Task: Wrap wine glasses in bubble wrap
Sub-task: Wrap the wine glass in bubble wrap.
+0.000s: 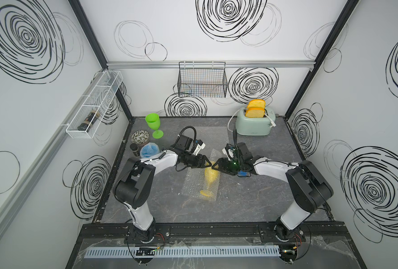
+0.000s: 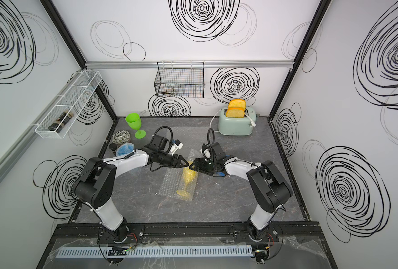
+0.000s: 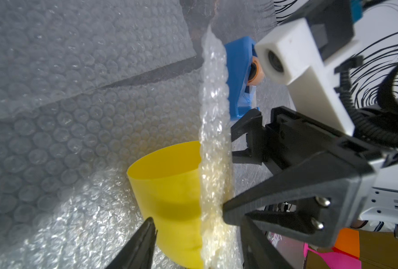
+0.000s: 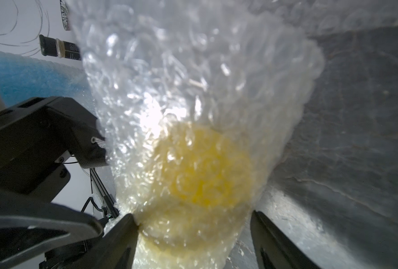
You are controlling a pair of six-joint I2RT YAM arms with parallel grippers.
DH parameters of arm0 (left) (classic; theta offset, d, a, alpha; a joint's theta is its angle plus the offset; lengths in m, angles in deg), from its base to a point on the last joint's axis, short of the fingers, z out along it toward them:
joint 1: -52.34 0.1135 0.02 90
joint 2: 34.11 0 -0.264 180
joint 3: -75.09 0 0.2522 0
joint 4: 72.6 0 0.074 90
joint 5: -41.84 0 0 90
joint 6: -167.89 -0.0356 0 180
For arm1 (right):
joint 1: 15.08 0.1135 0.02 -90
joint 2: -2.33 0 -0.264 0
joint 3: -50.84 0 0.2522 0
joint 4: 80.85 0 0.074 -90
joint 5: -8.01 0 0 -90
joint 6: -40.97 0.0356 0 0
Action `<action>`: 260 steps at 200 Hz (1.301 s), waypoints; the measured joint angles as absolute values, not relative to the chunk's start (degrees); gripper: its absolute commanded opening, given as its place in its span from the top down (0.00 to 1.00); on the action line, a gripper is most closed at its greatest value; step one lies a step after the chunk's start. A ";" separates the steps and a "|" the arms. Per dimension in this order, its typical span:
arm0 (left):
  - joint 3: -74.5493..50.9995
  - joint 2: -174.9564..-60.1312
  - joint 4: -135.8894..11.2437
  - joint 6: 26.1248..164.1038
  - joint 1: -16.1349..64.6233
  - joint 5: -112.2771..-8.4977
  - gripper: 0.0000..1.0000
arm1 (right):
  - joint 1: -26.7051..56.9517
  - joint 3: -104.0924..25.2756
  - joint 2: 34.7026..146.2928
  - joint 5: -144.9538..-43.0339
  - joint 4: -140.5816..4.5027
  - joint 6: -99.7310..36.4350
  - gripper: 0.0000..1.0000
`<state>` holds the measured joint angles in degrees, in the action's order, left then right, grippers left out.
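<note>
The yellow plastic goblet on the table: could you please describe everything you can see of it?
The yellow opaque plastic goblet lies on its side on the dark marbled table, round foot toward the arms' bases, open bowl away. A clear bubble wrap sheet lies under it and folds over one side, leaving the mouth bare. The right gripper's fingers straddle the wrapped bowl; a left gripper finger touches its bare side.

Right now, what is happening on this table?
The robot is wrapping the yellow goblet, which lies on a bubble wrap sheet in the middle. The left gripper and right gripper meet at its cup, where a fold of wrap stands up between them. The green goblet stands unwrapped at the back.
</note>
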<state>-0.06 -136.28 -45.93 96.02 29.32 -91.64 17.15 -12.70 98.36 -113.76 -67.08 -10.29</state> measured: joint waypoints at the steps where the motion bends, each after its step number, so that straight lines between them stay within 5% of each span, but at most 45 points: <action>1: -0.12 -136.37 -45.89 96.00 29.32 -91.62 0.40 | 17.15 -12.70 98.36 -113.76 -67.08 -10.29 0.21; 209: 0.29 -138.54 -46.94 94.89 29.12 -90.86 0.47 | 15.53 -15.04 99.83 -115.93 -65.85 -4.02 0.22; 260: 1.91 -135.72 -45.17 95.06 29.05 -89.15 0.30 | 16.14 -15.49 101.38 -115.58 -66.25 -4.24 0.25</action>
<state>1.91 -135.72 -45.17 95.06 29.05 -89.15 16.14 -15.49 101.38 -115.58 -66.25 -4.24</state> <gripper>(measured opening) 0.663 0.755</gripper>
